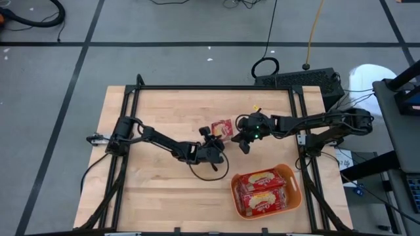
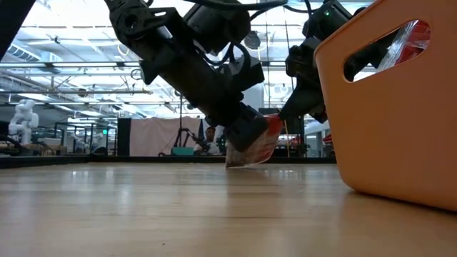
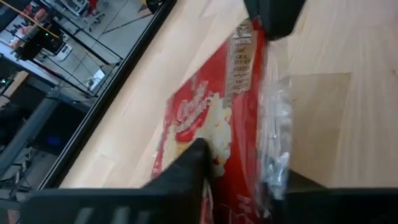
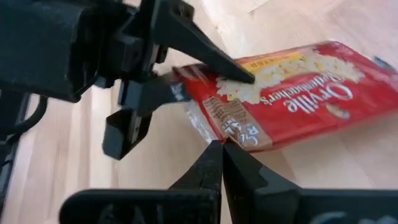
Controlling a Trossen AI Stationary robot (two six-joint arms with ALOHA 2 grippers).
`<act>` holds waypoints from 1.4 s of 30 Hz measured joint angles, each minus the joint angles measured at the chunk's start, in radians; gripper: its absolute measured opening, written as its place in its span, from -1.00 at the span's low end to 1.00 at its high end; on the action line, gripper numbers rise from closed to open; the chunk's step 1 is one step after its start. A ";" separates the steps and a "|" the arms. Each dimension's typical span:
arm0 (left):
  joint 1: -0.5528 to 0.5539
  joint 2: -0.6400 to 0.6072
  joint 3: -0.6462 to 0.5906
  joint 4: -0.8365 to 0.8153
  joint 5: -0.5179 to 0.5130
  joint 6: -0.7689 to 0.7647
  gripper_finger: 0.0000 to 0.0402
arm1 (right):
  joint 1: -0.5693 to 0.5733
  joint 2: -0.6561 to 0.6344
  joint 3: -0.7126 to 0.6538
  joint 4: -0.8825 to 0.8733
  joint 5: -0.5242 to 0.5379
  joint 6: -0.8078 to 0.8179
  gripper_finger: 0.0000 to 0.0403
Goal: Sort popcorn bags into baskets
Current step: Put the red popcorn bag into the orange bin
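One popcorn bag point(image 1: 222, 127), flat, red, crinkly plastic, sits centre frame in the high view, clamped at one edge by the left gripper point(image 1: 213, 139). Right gripper point(image 1: 245, 145) hovers beside it, fingers pressed together, holding nothing. Best to lift clear, carry level and drop flat onto the bags in the orange basket point(image 1: 296, 190), lower right.

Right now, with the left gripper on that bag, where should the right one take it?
Probably the raised edge facing the right gripper, beside where the left gripper holds it. The bag is flat and tilted, far end down, so only there can a finger slip under. Open first: its fingers are shut.
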State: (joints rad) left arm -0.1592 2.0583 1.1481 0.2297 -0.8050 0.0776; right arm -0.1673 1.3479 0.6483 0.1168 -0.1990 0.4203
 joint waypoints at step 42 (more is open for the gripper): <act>-0.248 -0.054 0.001 0.542 0.125 0.176 -0.84 | 0.772 -0.341 0.000 -0.242 0.802 -0.500 0.17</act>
State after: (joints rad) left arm -0.4077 2.0041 1.1492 0.7715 -0.6800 0.2533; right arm 0.6051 1.0068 0.6487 -0.1249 0.6027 -0.0794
